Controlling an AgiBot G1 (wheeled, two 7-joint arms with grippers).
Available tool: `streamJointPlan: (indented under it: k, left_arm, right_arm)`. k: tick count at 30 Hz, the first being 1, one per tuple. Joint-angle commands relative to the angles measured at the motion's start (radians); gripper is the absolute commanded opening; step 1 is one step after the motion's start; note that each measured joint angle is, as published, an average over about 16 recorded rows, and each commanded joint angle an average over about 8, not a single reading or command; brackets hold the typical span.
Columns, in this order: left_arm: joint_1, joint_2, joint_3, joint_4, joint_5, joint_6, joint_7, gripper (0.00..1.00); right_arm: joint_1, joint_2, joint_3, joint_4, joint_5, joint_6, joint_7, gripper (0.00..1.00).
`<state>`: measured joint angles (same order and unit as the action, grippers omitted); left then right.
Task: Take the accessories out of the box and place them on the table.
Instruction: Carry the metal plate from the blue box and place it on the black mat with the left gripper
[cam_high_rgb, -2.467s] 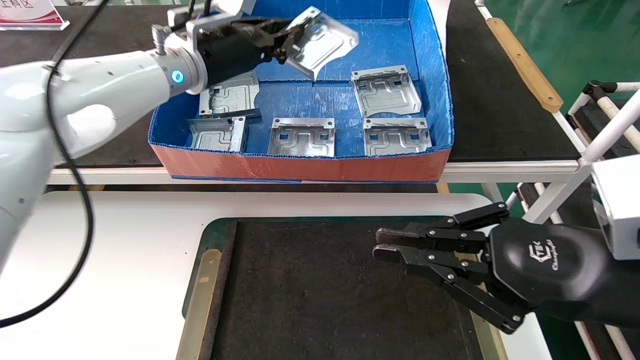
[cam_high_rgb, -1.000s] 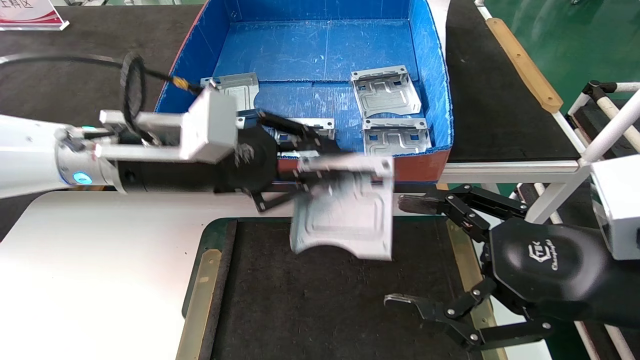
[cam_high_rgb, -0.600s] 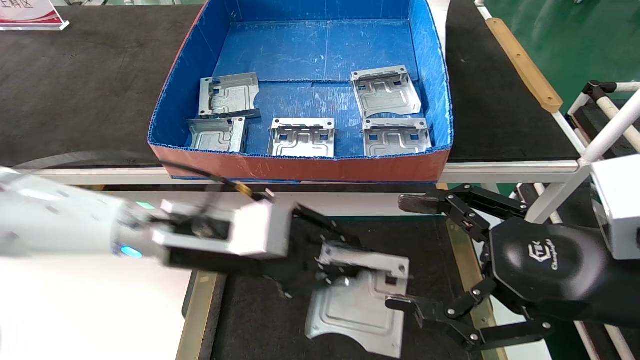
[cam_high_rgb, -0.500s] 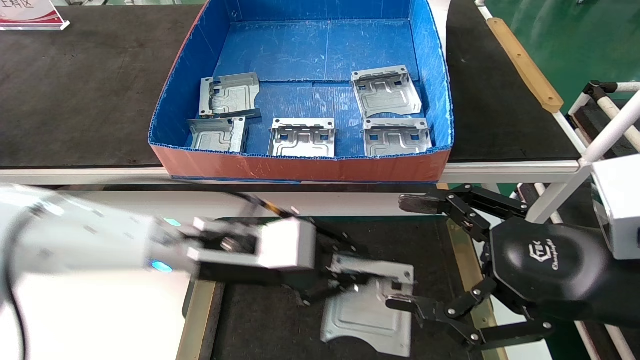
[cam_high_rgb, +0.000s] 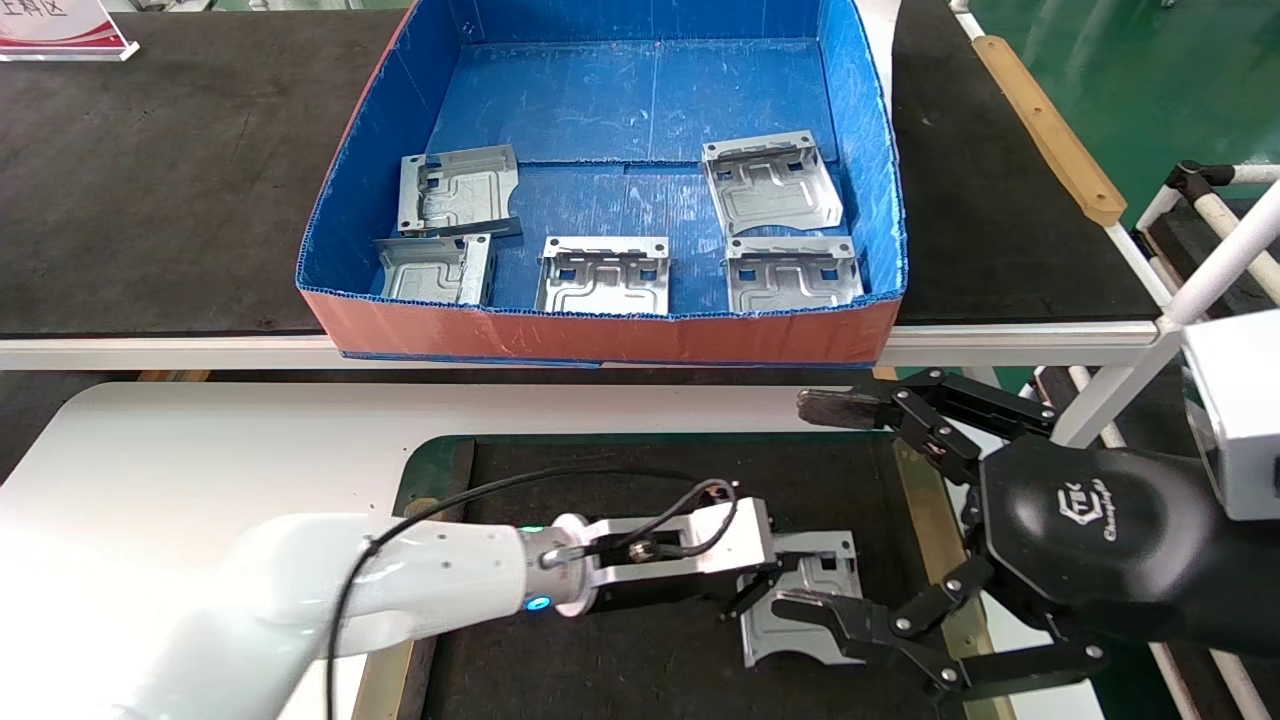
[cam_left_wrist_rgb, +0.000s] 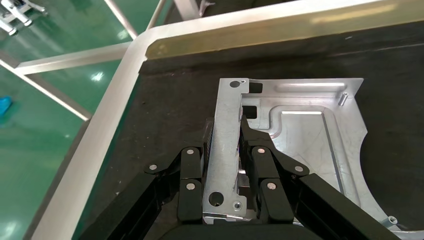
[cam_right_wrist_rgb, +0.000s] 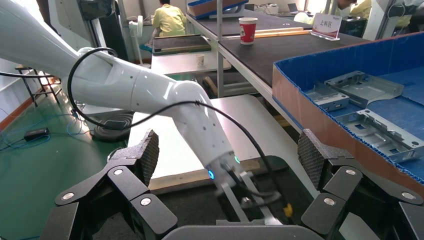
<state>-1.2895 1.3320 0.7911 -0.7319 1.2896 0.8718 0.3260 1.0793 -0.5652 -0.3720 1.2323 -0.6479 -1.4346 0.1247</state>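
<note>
Plate (cam_high_rgb: 800, 600) on mat (cam_high_rgb: 600, 470) | left gripper (cam_left_wrist_rgb: 222, 150) pinches its flange (right gripper (cam_high_rgb: 880, 520) spread) | release gently, you lift straight.

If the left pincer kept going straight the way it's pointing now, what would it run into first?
Probably the mat. The left pincer, shut on a plate low over the mat, points down toward the mat, though the right pincer's lower finger overlaps the plate in the head view; depth is unclear.

A glossy green floor (cam_high_rgb: 1150, 70) shows at one o'clock. A long black-topped bench (cam_high_rgb: 150, 190) with a white rim spans twelve o'clock. Farther off, a person in yellow (cam_right_wrist_rgb: 170, 20) sits near a red paper cup (cam_right_wrist_rgb: 248, 30).
</note>
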Motion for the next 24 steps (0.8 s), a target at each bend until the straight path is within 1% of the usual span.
streamJointPlan:
  k: [1, 5, 13, 19, 24]
  left_arm:
    - [-0.001, 0.03, 0.007, 0.037, 0.008, -0.034, 0.017, 0.0]
    - [-0.011, 0.04, 0.066, 0.04, -0.039, -0.099, 0.017, 0.0]
    - [-0.034, 0.044, 0.217, 0.024, -0.164, -0.228, 0.013, 0.0]
    - [-0.054, 0.044, 0.314, 0.017, -0.254, -0.286, 0.024, 0.0]
    - [-0.07, 0.043, 0.377, 0.015, -0.319, -0.318, 0.04, 0.0]
  right_arm:
    - [0.0, 0.0, 0.0, 0.0, 0.0, 0.0, 0.0, 1.0]
    - [0.0, 0.0, 0.0, 0.0, 0.0, 0.0, 0.0, 1.0]
    - [0.0, 0.0, 0.0, 0.0, 0.0, 0.0, 0.0, 1.0]
    - [0.0, 0.0, 0.0, 0.0, 0.0, 0.0, 0.0, 1.0]
    - [0.0, 0.0, 0.0, 0.0, 0.0, 0.0, 0.0, 1.0]
